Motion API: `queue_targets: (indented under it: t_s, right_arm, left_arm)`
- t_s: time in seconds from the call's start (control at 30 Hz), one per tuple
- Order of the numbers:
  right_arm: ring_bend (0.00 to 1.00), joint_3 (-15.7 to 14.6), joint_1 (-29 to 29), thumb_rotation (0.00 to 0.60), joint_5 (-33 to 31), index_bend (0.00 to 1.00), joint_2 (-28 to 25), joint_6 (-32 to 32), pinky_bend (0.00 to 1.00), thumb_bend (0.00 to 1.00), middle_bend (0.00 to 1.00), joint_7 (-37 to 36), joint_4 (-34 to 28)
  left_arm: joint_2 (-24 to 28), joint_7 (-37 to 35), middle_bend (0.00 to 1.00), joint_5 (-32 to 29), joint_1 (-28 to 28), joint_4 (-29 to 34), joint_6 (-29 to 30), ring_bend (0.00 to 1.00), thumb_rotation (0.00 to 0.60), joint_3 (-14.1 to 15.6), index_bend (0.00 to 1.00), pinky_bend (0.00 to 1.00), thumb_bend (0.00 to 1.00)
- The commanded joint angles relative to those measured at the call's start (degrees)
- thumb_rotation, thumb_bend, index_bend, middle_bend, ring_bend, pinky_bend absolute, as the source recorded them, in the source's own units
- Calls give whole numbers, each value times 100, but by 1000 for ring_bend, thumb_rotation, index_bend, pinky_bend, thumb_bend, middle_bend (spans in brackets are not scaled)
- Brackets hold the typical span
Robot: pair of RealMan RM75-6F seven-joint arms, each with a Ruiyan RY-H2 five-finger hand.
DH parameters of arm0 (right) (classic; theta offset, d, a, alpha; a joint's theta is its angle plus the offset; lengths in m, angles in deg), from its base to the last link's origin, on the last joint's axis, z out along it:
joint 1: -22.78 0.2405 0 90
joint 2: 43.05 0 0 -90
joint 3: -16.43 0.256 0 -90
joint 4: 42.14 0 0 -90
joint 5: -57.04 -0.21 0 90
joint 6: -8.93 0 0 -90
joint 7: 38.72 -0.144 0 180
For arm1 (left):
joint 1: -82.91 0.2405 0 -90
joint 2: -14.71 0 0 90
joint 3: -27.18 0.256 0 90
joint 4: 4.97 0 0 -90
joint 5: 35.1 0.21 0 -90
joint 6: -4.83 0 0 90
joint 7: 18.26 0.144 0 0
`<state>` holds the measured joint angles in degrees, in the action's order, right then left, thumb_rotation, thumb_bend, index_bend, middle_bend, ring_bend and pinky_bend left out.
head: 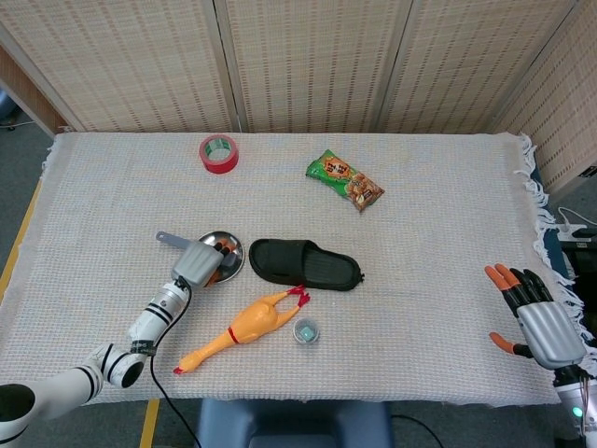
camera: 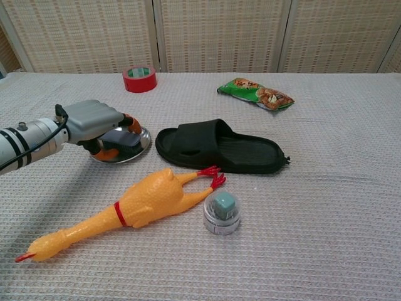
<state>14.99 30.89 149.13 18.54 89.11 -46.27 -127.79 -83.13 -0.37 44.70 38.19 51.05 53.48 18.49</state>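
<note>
The left hand point(camera: 97, 122) curls down over the brush point(camera: 119, 139) in the metal dish point(camera: 143, 141); a firm hold cannot be told, its handle point(head: 168, 239) runs back-left; the right hand point(head: 541, 322) hangs open, far off

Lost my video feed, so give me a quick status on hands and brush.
Left hand down on the brush in the metal dish, grip unclear. Right hand open at the table edge. Slipper beside the dish.

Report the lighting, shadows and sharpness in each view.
Head view: even, soft light; faint shadows under the black slipper and rubber chicken; sharp throughout, right hand cut at the frame corner. Chest view: same flat light, a soft shadow under the left hand on the cloth, a mild glint on the metal dish; no motion blur, slight wide-angle stretch toward the edges.
</note>
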Motion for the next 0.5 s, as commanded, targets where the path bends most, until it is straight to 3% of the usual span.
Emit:
queue_targets:
  t_s: [0.03,0.3,0.5]
  right_arm:
    - [0,-3,2,600,0,0,-6,-11,0,95,0,-9,-3]
    - [0,-8,18,600,-15,0,5,-68,0,95,0,13,-6]
    - [0,-8,29,600,-22,0,5,-97,0,95,0,24,-13]
  left_arm:
    - [-57,-54,237,6,-22,-125,67,796,600,39,269,1000,415]
    - [-55,-133,245,-47,-40,-282,60,796,600,106,272,1000,414]
    - [-90,-245,318,-4,-58,-382,145,796,600,150,346,1000,413]
